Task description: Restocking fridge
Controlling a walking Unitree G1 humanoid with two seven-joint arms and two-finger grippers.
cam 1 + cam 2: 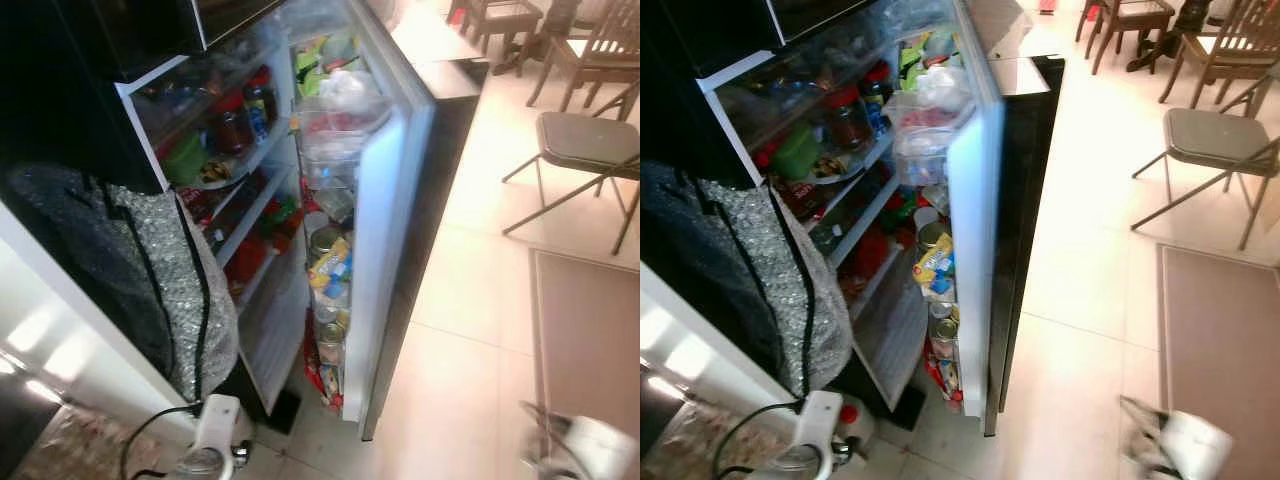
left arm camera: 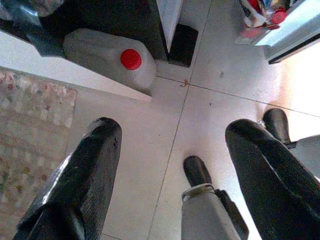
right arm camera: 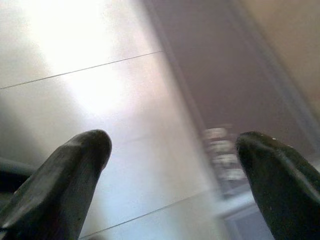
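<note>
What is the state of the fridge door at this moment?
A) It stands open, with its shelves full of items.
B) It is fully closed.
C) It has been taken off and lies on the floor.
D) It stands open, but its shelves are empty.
A: the fridge door is swung wide open, and its inner shelves hold cans, packets and a clear container, while jars stand on the shelves inside.

The open fridge (image 1: 250, 200) stands at 11 o'clock, its door (image 1: 385, 250) swung out. A chair (image 1: 585, 150) stands at 2 o'clock. A jug (image 2: 107, 55) lies below the fridge.
</note>
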